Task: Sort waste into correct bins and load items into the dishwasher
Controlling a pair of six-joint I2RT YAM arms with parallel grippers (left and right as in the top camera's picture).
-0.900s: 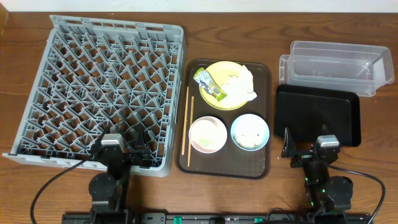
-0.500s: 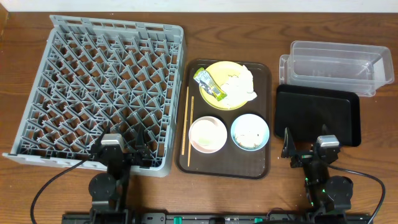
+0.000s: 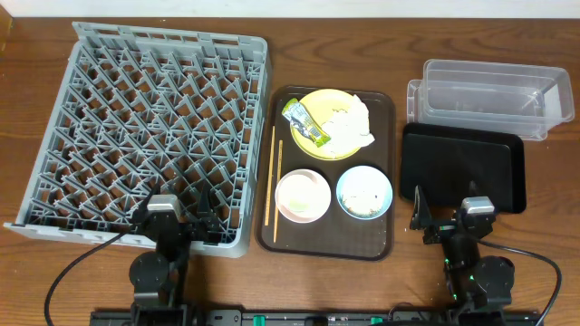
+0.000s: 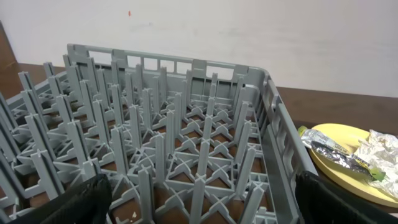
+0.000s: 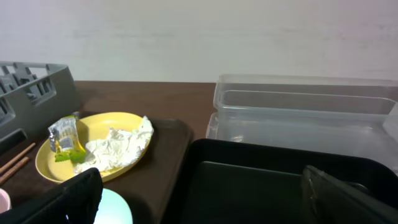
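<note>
On a brown serving tray a yellow plate carries a crumpled white napkin and a green-yellow wrapper. In front of it sit a white bowl and a light blue bowl with whitish crumbs. Two chopsticks lie along the tray's left side. The grey dish rack fills the left. My left gripper hangs open over the rack's near edge. Over the near edge of the black tray, my right gripper is open and holds nothing.
A clear plastic tub stands behind the black tray at the back right. Brown tabletop shows around everything. Cables run from both wrists outward to the front corners.
</note>
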